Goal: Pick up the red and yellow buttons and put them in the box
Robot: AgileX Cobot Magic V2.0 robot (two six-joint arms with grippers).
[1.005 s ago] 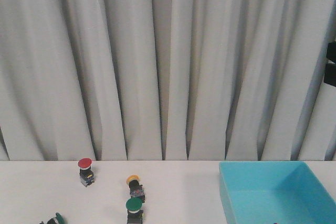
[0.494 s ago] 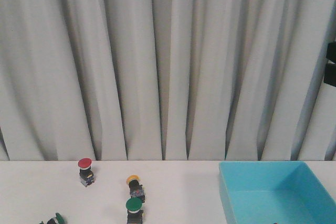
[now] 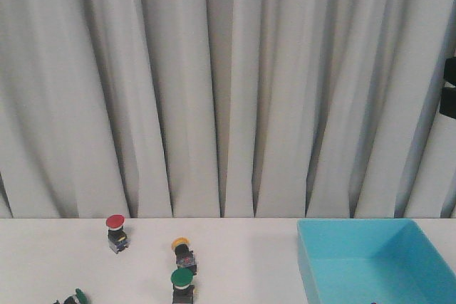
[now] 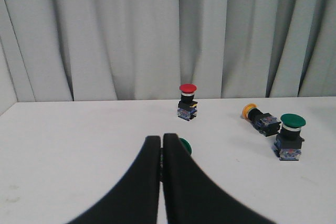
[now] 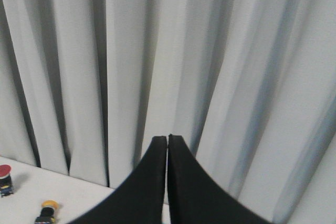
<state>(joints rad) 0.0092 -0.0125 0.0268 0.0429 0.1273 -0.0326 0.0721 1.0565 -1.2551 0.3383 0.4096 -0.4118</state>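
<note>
A red button (image 3: 115, 232) stands upright on the white table at the left; it also shows in the left wrist view (image 4: 187, 101). A yellow button (image 3: 183, 252) lies on its side right of it, and shows in the left wrist view (image 4: 259, 117) too. The turquoise box (image 3: 313, 265) sits at the right. My left gripper (image 4: 161, 139) is shut and empty, short of the red button, with a green cap half hidden behind its tips. My right gripper (image 5: 167, 138) is shut and empty, raised before the curtain. Neither gripper shows in the front view.
A green button (image 3: 182, 285) stands upright just in front of the yellow one. Another green button (image 3: 75, 297) lies on its side at the front left. A grey pleated curtain (image 3: 228, 90) closes off the far edge of the table. A black part of my right arm shows at the right edge.
</note>
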